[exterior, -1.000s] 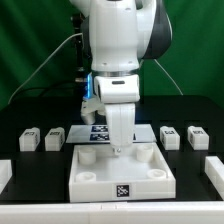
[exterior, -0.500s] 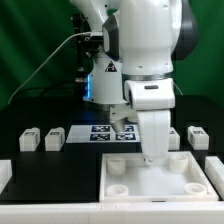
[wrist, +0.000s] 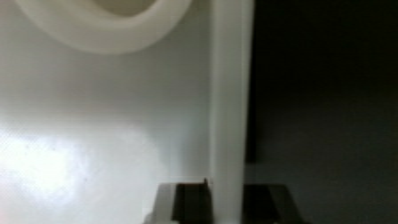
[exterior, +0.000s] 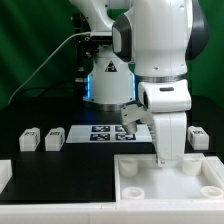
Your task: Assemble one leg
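- Progress looks early: in my judgement no leg has been picked up or fitted yet, so the whole joining step remains.
- The gripper (exterior: 168,160) of the white robot arm is down at the far rim of the large white square plastic tray piece with round corner holes (exterior: 150,190), which lies at the front of the black table (exterior: 60,175), toward the exterior view's right.
- In the wrist view the gripper (wrist: 226,200) has 1 dark fingertip against each face of the tray piece's thin upright wall (wrist: 226,100). It appears to be pinching that wall and carries no leg.
- A round corner hole (wrist: 116,12) shows just beside the gripped wall, and it looks empty.
- 3 small white plastic block legs with black-and-white code tags are in view, all loose on the table and well apart from the gripper's fingers: 2 at the exterior view's left (exterior: 28,140) (exterior: 53,137) and 1 at its right (exterior: 197,135), behind the tray piece.
- The thin flat white marker board (exterior: 105,132) lies between these 2 groups.
- What is left, as I read it: let go of the tray piece, fetch 1 leg and seat it in a corner hole.
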`<state>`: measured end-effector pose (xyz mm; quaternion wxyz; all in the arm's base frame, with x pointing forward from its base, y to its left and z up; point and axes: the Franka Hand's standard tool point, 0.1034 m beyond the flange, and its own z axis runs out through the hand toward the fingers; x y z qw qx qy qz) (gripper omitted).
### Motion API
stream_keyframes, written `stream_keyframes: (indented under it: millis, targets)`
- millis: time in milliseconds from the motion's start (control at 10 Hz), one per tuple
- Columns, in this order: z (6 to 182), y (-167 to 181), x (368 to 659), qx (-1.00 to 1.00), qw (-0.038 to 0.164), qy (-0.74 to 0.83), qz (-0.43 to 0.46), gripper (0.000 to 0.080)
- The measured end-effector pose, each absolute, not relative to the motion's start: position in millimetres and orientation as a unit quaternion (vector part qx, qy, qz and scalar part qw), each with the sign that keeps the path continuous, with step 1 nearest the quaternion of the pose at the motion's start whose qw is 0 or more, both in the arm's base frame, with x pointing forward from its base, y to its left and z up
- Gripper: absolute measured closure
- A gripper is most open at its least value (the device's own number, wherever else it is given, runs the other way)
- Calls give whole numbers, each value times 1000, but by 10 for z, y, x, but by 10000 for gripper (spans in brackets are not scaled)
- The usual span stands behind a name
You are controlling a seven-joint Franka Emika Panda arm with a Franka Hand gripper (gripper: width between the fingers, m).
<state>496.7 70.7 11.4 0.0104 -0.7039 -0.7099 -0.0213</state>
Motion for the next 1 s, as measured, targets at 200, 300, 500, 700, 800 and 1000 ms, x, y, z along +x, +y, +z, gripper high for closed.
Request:
stream_keyframes:
  millis: [200,300,500,700,800,1000]
  targets:
    - [114,701,4955,-705,7,-709,-27,739]
    - [109,698,4952,-705,7,-709,-27,739]
    - [108,695,4952,-705,7,-709,-27,418]
    - [108,691,4952,-705,7,-708,-27,246]
    - [107,689,4952,-705,7,-708,-27,170]
    - [107,684,4952,-706,7,-708,-27,154]
